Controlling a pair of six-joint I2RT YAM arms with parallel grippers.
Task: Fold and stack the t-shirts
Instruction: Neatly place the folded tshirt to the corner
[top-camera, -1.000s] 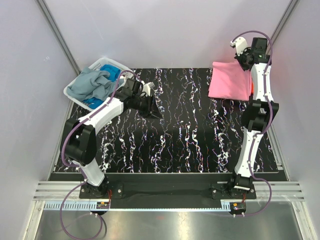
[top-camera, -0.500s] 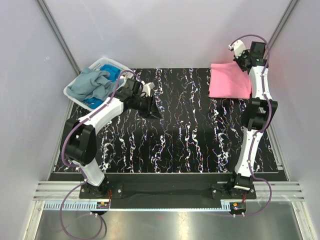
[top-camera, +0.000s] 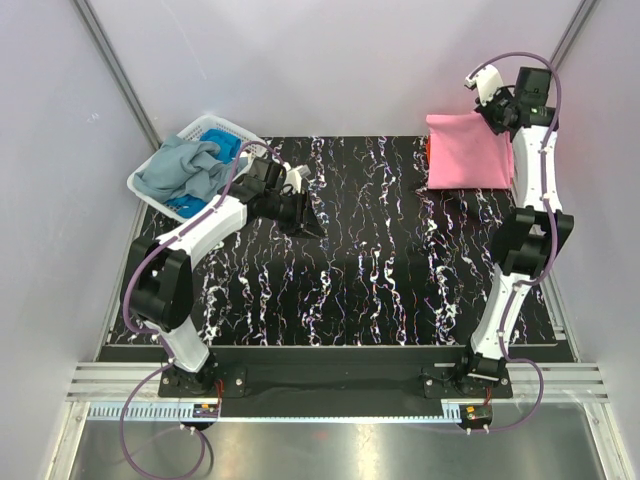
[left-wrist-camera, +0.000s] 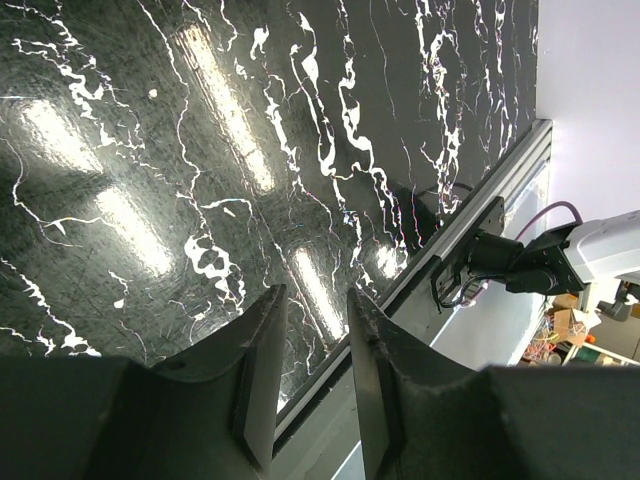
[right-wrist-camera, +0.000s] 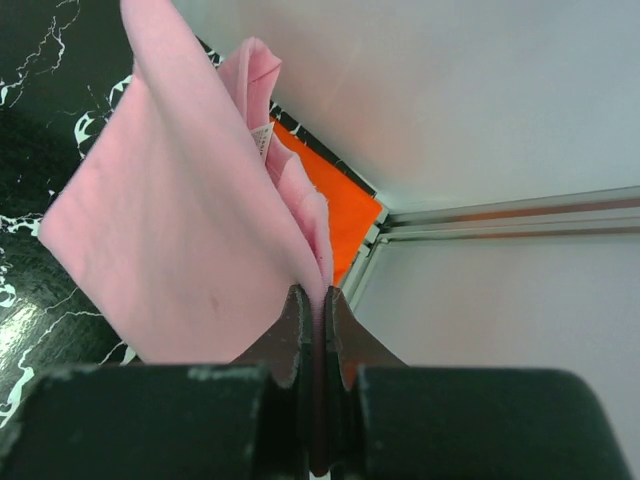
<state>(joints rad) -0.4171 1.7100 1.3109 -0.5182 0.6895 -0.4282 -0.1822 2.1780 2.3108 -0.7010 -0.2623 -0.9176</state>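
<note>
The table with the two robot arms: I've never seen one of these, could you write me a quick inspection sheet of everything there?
Surface: black white-veined table, no spills seen.
Job's things: pink t-shirt at the far right corner, lying over an orange-red shirt; grey-blue shirt and blue shirt heaped in the basket.
Clutter: white lattice basket at the far left corner; nothing else seen.
Grippers: left claw open and empty above the table; right claw shut on the pink t-shirt's edge.
Cables: purple cables looped along both arms, none snagged.
Surroundings: plain pale walls on three sides.
</note>
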